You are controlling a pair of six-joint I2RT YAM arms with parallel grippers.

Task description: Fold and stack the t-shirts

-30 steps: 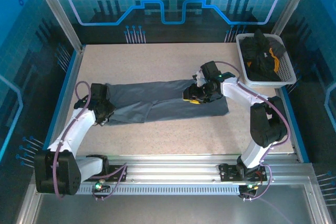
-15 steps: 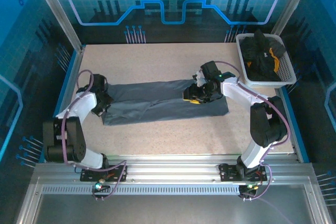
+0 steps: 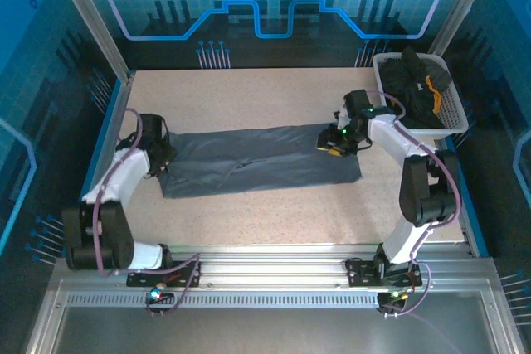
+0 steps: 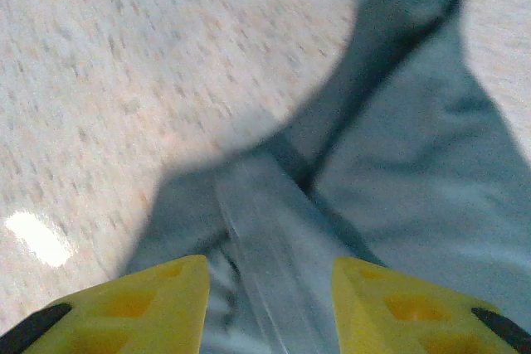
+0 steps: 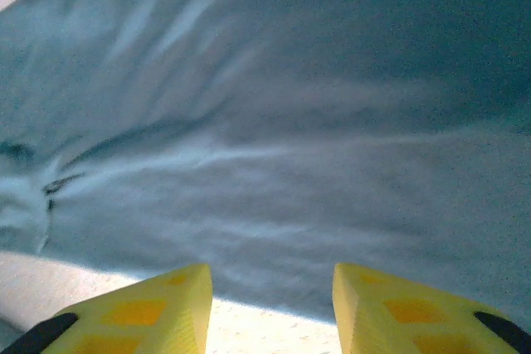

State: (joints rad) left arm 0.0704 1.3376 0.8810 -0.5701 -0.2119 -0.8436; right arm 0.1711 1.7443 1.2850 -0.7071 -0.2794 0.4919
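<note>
The grey t-shirt (image 3: 257,162) is spread long and flat across the table (image 3: 249,97) — soft, light and floppy, best pinched at its end corners. The left gripper (image 4: 270,288) and right gripper (image 5: 272,296) are seen with fingers apart, nothing held. Room is left in front and behind — the basket (image 3: 452,113) of black t-shirts (image 3: 406,80) sits near the right end.

The left arm (image 3: 124,176) and the right arm (image 3: 395,135) are both wearing white shells between black joint housings. A mauve cable (image 3: 99,205) is looping along each. A small green light (image 3: 342,130) is glowing on the wrist at upper right. Wedge-shaped fingers (image 4: 133,308) are showing yellow, with black patches.
</note>
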